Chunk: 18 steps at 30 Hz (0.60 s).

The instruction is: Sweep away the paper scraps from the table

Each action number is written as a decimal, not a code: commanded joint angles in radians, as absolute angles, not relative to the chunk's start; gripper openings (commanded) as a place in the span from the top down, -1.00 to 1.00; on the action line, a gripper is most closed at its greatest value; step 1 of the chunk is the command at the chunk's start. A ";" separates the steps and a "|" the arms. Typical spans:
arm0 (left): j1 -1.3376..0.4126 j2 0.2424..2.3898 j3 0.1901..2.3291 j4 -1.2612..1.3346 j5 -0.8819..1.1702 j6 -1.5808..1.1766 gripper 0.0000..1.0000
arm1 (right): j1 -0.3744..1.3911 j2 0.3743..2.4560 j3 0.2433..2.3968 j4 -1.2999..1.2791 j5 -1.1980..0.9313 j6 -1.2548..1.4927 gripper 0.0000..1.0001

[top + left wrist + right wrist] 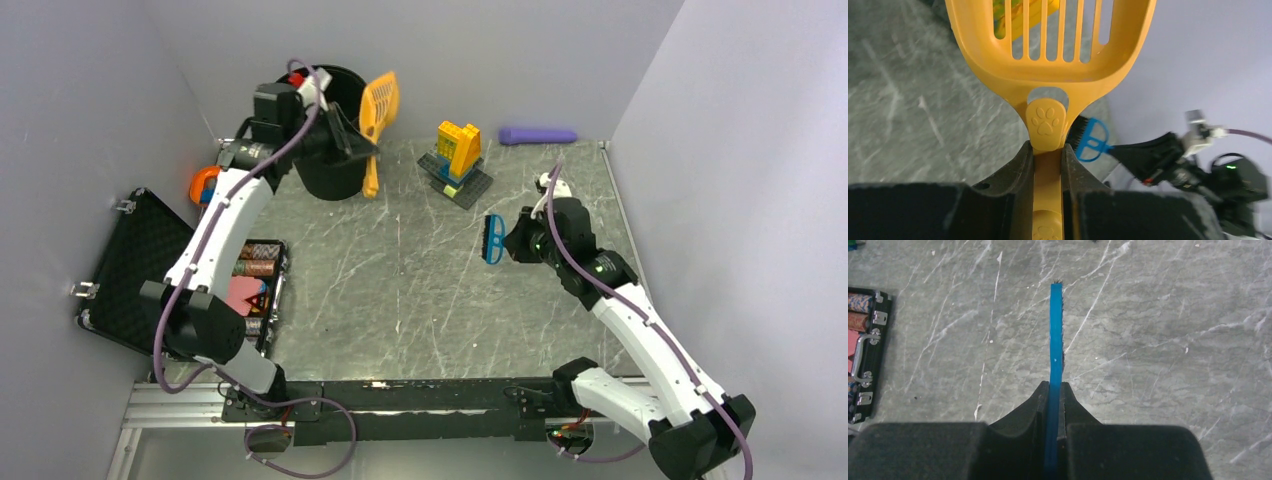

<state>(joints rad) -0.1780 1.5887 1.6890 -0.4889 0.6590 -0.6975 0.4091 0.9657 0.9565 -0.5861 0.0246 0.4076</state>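
No paper scraps show in any view; the grey-green marble table [400, 290] shows none on it. My left gripper [362, 150] is shut on the handle of the orange slotted scoop [380, 103], held tilted up over the rim of a black bucket [330, 175] at the back left. In the left wrist view the fingers [1048, 150] clamp the scoop [1048, 50] just below its paw-print neck. My right gripper [515, 240] is shut on a blue brush [493, 240], held above the table right of centre. The right wrist view shows the brush [1056, 340] edge-on between the jaws [1054, 387].
A yellow-and-blue toy brick build [458, 155] stands on a dark baseplate at the back centre. A purple cylinder [538, 135] lies against the back wall. An open black foam-lined case [150, 270] sits at the left edge. An orange object [203, 183] lies beside the left arm.
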 commanded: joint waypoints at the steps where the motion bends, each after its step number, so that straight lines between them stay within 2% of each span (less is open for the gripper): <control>1: -0.302 1.554 1.681 -0.756 0.239 -0.443 1.00 | 0.406 0.888 0.873 -0.437 0.022 0.444 1.00; 7: -0.453 1.551 1.516 -0.739 0.048 -0.398 1.00 | 0.407 0.879 0.732 -0.299 -0.011 0.533 1.00; 11: -0.483 1.551 1.368 -0.645 0.074 -0.400 1.00 | 0.406 0.880 0.635 -0.210 0.069 0.620 1.00; 18: -0.536 1.589 1.252 -0.565 0.022 -0.390 1.00 | 0.398 0.949 0.569 -0.046 0.043 0.674 1.00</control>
